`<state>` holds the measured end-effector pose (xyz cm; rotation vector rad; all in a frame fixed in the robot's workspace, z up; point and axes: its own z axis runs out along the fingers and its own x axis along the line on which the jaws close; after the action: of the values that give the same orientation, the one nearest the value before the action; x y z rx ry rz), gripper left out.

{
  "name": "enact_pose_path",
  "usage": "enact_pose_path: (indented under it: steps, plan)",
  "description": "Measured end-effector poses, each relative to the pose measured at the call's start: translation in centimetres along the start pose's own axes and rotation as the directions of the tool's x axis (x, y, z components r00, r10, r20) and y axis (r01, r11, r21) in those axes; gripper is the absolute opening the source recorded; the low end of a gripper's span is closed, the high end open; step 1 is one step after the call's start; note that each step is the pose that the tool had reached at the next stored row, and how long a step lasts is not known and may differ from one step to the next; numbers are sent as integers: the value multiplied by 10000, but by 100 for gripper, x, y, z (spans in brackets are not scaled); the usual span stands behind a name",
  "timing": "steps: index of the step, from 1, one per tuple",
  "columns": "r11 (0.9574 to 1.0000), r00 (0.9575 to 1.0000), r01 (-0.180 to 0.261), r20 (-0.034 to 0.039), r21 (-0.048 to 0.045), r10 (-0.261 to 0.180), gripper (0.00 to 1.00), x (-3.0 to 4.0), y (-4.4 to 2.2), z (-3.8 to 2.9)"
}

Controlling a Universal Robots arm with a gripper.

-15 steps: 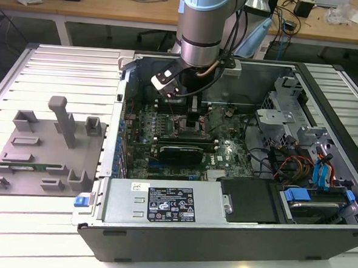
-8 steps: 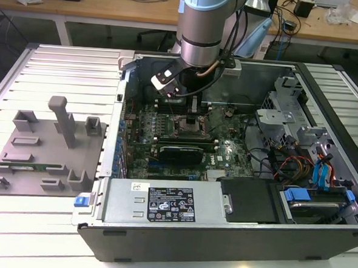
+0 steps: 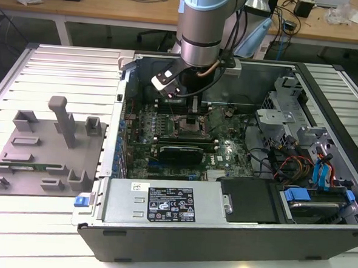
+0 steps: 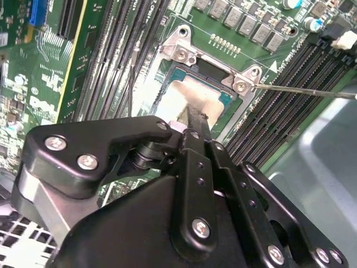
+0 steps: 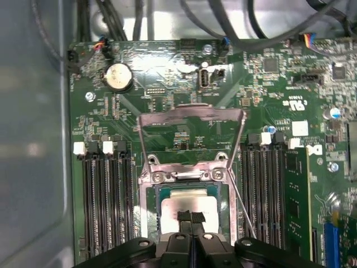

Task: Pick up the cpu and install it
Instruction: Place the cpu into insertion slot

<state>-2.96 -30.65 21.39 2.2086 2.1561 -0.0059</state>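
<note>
The cpu [image 5: 181, 201] lies flat in the open socket [image 5: 146, 192], straight below the gripper [image 5: 190, 216], which looks closed, empty, its tips at the chip's silvery middle.

We see an open computer case [image 3: 220, 249] on the slatted desk [image 3: 61, 66]. At its nine o'clock lies a grey tray [image 3: 27, 188] carrying a green memory stick [image 3: 34, 166]. Inside the case, the power supply [image 3: 162, 203] sits at six o'clock and the drive bays [image 3: 322, 173] at three. The first wrist view shows a coin cell battery [image 5: 118, 76].

Lab — open computer case [image 3: 221, 243], cable-strewn workbenches [image 3: 95, 8]
</note>
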Motion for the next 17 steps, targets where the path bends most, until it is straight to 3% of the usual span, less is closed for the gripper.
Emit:
enact_pose_path:
  steps: [5,17]
  plan:
    - [9993,9993,366,-9,-16,-366,11,-6,-1,16]
    - [9992,9992,406,-8,-16,-406,11,-6,-4,70]
